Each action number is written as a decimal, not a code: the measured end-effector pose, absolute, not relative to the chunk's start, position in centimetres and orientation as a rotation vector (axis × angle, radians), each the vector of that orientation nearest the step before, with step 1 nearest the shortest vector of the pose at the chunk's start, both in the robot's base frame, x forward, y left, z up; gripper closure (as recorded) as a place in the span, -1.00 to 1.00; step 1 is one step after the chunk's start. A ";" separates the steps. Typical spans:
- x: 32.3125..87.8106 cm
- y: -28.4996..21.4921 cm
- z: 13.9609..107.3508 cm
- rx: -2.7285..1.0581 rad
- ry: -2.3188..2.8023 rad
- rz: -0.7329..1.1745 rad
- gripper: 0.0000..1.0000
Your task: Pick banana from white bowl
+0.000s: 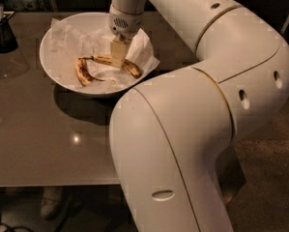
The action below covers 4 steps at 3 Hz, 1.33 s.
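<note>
In the white bowl (pixel 46 64), gripper (pixel 117 58) directly over the banana (pixel 132 68).

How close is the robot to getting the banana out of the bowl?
Done: the gripper is down inside the white bowl, right over the middle of the banana. In hand: lifting it, the fingers already shut on it. Left: getting it clear of the bowl, since the banana is still in there beside a browner banana.
</note>
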State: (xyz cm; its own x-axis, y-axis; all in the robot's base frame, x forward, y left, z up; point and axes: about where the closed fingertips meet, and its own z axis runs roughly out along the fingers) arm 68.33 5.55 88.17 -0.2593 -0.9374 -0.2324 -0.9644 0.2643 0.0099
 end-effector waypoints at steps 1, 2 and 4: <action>68.2 5.7 89.3 -1.798 2.329 0.180 1.00; 66.1 6.1 91.8 -1.853 2.287 0.125 1.00; 63.7 6.4 93.3 -1.896 2.233 0.131 1.00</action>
State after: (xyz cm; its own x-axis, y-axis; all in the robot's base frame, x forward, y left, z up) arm 63.67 6.45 93.30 -0.1514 -0.9647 -0.2156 -0.9833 0.1693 -0.0668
